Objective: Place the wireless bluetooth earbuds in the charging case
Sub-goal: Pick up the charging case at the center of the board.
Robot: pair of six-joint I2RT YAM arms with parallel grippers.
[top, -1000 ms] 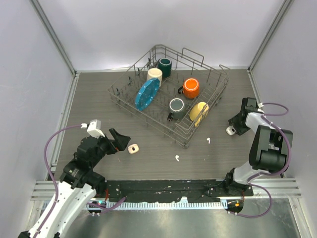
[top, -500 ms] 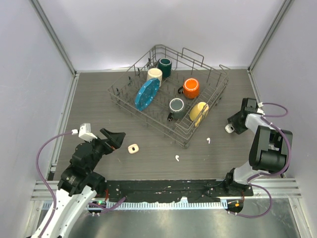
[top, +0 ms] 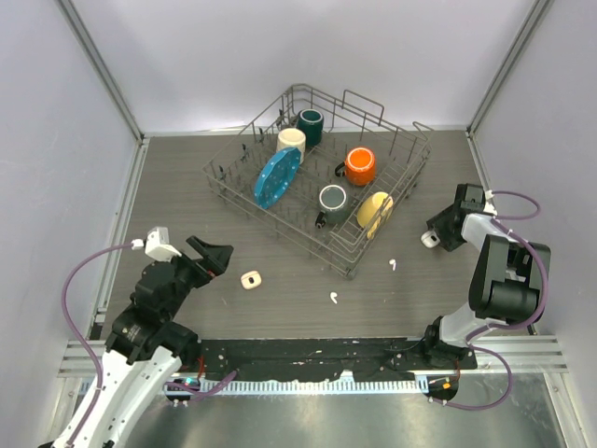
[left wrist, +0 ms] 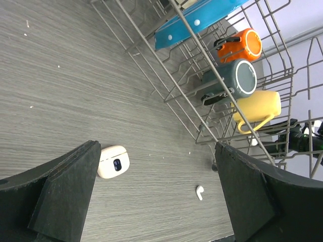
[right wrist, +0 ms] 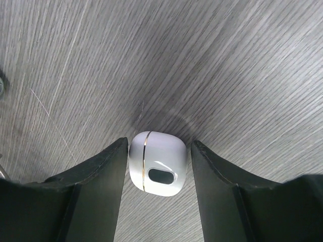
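Observation:
A white charging case (right wrist: pixel 158 164), lid shut, lies on the table between the fingers of my right gripper (right wrist: pixel 159 146). The jaws stand open, with a narrow gap showing on one side of the case. From above, that case (top: pixel 428 238) and the right gripper (top: pixel 434 231) are at the table's right edge. A cream charging case (top: pixel 250 279), also shut, lies left of centre. My left gripper (top: pixel 219 257) hovers wide open just left of it, with the cream case (left wrist: pixel 112 161) beside its left finger. Two white earbuds (top: pixel 393 264) (top: pixel 333 298) lie loose on the table. One earbud (left wrist: pixel 200 192) shows in the left wrist view.
A wire dish rack (top: pixel 224 187) stands at the back centre. It holds a blue plate (top: pixel 277 175) and orange (top: pixel 360 165), grey (top: pixel 332 199), yellow (top: pixel 375 210), cream (top: pixel 292 142) and dark teal (top: pixel 311 126) mugs. The enclosure walls rise on both sides.
My left arm has drawn back to the left, away from the cream case. The right gripper's jaws have widened around the white case, which shifted slightly up and left.

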